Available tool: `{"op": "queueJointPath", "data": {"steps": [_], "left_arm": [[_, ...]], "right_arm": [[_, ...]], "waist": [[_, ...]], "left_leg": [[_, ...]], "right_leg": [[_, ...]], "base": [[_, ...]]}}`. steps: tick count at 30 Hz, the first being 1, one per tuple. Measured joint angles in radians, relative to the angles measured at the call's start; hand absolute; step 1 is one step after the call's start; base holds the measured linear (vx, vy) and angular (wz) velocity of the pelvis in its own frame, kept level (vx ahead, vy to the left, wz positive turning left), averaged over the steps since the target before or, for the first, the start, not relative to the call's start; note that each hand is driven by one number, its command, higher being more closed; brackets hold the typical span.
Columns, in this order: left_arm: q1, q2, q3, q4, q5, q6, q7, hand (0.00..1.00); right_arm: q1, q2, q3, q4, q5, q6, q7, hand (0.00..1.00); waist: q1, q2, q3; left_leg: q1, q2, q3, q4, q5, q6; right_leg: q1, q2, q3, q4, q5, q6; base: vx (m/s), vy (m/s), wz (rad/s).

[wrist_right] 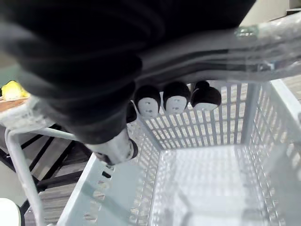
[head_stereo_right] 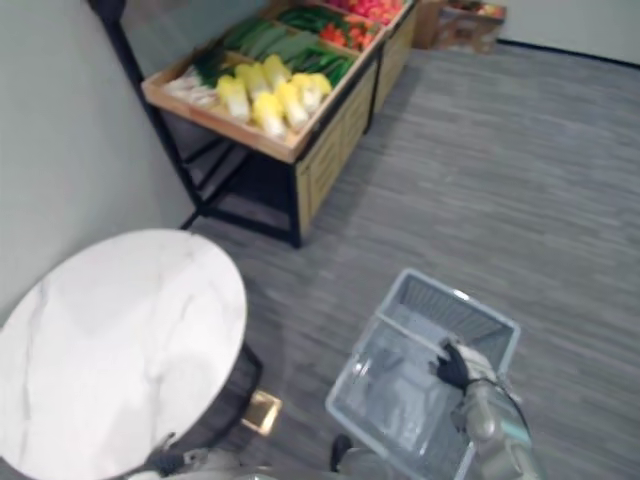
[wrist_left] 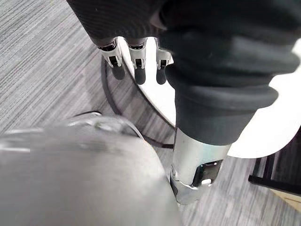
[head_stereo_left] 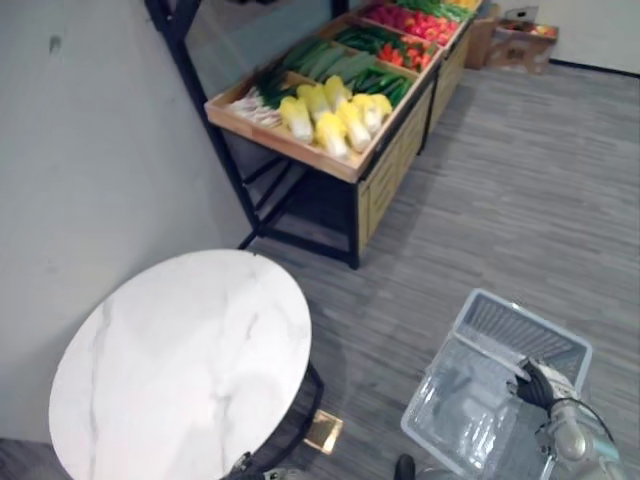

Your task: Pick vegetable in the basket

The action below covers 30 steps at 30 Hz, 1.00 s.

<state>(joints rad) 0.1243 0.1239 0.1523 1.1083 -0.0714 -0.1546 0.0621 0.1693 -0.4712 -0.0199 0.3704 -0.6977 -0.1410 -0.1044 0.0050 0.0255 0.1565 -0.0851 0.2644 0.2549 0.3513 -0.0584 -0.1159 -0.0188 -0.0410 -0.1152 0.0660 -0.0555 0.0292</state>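
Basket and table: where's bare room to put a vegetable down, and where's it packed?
Free: the basket floor is bare inside its mesh walls, held by the right hand curled on its handle; the round marble table top is bare edge to edge. Crowded: the wooden stand, its trays packed with cabbages and greens side by side.

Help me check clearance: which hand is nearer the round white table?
Left. The left hand hangs close beside the table's edge; the right hand is curled round the basket's handle, out over the floor on the table's right.
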Motion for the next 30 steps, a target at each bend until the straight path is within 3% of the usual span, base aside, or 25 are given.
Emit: {"op": "queueJointPath", "data": {"steps": [2, 4, 6, 9, 13, 16, 18, 19, 20, 23, 27, 28, 30], "left_arm": [[0.009, -0.007, -0.010, -0.007, -0.003, -0.006, 0.000, 0.00], [0.018, -0.004, -0.017, -0.016, -0.005, -0.011, -0.001, 0.00], [0.014, 0.003, -0.032, -0.017, -0.006, -0.011, -0.003, 0.00], [-0.006, 0.012, -0.040, -0.018, -0.018, -0.012, -0.004, 0.00], [-0.005, 0.015, -0.048, -0.013, -0.025, -0.010, -0.004, 0.00], [-0.005, 0.033, -0.051, -0.013, -0.025, -0.010, -0.003, 0.00], [-0.005, 0.078, -0.069, -0.013, -0.025, -0.010, 0.000, 0.00], [-0.002, 0.088, -0.069, -0.014, -0.025, -0.010, 0.001, 0.00], [-0.001, 0.098, -0.068, -0.017, -0.028, -0.010, 0.003, 0.00], [-0.009, 0.097, -0.066, -0.046, -0.038, -0.010, 0.007, 0.00], [-0.028, 0.096, -0.068, -0.065, -0.042, -0.010, 0.018, 0.00], [-0.038, 0.094, -0.068, -0.070, -0.043, -0.010, 0.021, 0.00], [-0.034, 0.114, -0.068, -0.074, -0.043, -0.010, 0.029, 0.00]], "right_arm": [[-0.020, -0.003, 0.019, 0.003, 0.000, 0.000, 0.002, 1.00], [-0.025, -0.003, 0.028, 0.002, 0.003, -0.006, 0.002, 1.00], [-0.028, -0.001, 0.028, 0.002, 0.003, -0.011, 0.002, 1.00], [-0.033, -0.002, 0.028, 0.001, 0.003, -0.030, 0.002, 1.00], [-0.042, -0.002, 0.022, 0.006, 0.001, -0.030, 0.003, 1.00], [-0.079, 0.008, 0.016, 0.015, 0.003, -0.029, -0.004, 1.00], [-0.096, 0.012, 0.016, 0.017, 0.010, -0.030, -0.014, 1.00], [-0.091, 0.016, 0.017, 0.018, 0.011, -0.030, -0.014, 1.00], [-0.085, 0.020, 0.022, 0.021, 0.011, -0.031, -0.013, 1.00], [-0.096, 0.024, 0.026, 0.046, 0.011, -0.033, -0.002, 1.00], [-0.114, 0.024, 0.005, 0.074, 0.011, -0.017, 0.002, 1.00], [-0.112, 0.024, -0.009, 0.074, 0.011, -0.011, 0.002, 1.00], [-0.100, 0.025, -0.017, 0.075, 0.010, 0.001, 0.002, 1.00]], "waist": [[0.007, 0.019, -0.001], [0.015, 0.033, -0.001], [0.014, 0.048, -0.010], [0.024, 0.006, 0.006], [0.025, -0.006, 0.007], [0.025, -0.007, 0.015], [0.011, -0.043, 0.044], [0.009, -0.048, 0.045], [0.000, -0.059, 0.041], [0.000, -0.049, 0.047], [0.001, -0.031, 0.060], [0.000, -0.030, 0.060], [-0.004, -0.056, 0.046]], "left_leg": [[0.000, -0.082, -0.106, -0.044, -0.052, -0.005], [0.000, -0.131, -0.131, -0.120, -0.049, 0.007], [0.016, -0.137, -0.125, -0.185, -0.069, 0.030], [0.015, -0.168, -0.074, -0.195, -0.077, 0.048], [0.034, -0.194, -0.027, -0.185, -0.111, 0.082], [0.064, -0.174, 0.011, -0.160, -0.150, 0.095], [0.132, -0.178, 0.010, -0.137, -0.196, 0.117], [0.145, -0.178, 0.009, -0.137, -0.200, 0.120], [0.164, -0.178, 0.001, -0.143, -0.201, 0.121], [0.153, -0.159, -0.027, -0.141, -0.201, 0.102], [0.158, -0.116, -0.065, -0.154, -0.207, 0.048], [0.166, -0.106, -0.079, -0.162, -0.211, 0.027], [0.207, -0.080, -0.116, -0.181, -0.234, -0.047]], "right_leg": [[-0.004, -0.004, 0.053, -0.019, 0.025, 0.000], [-0.019, 0.002, 0.090, -0.019, 0.035, 0.005], [-0.043, 0.016, 0.120, -0.023, 0.047, 0.025], [-0.046, -0.017, 0.154, -0.068, 0.074, 0.059], [-0.077, -0.036, 0.182, -0.011, 0.056, 0.072], [-0.217, -0.020, 0.149, 0.305, 0.031, 0.070], [-0.288, -0.058, 0.092, 0.575, 0.034, 0.070], [-0.295, -0.074, 0.073, 0.607, 0.030, 0.065], [-0.294, -0.111, 0.019, 0.621, -0.003, 0.027], [-0.311, -0.160, -0.007, 0.466, -0.009, 0.018], [-0.311, -0.195, 0.028, 0.216, 0.025, 0.059], [-0.309, -0.207, 0.035, 0.174, 0.030, 0.066], [-0.287, -0.228, 0.026, 0.156, 0.036, 0.078]], "base": [[0.05, 0.112, -0.82], [0.06, 0.195, -0.72], [0.07, 0.223, -0.51], [0.04, 0.179, -0.36], [0.06, 0.148, -0.37], [0.01, 0.079, -0.45], [0.00, 0.030, 0.03], [0.05, -0.030, 0.32], [0.08, -0.039, 0.27], [0.14, -0.083, 0.22], [0.25, -0.192, 0.24], [0.35, -0.351, 0.36], [0.42, -0.491, 0.58]]}}
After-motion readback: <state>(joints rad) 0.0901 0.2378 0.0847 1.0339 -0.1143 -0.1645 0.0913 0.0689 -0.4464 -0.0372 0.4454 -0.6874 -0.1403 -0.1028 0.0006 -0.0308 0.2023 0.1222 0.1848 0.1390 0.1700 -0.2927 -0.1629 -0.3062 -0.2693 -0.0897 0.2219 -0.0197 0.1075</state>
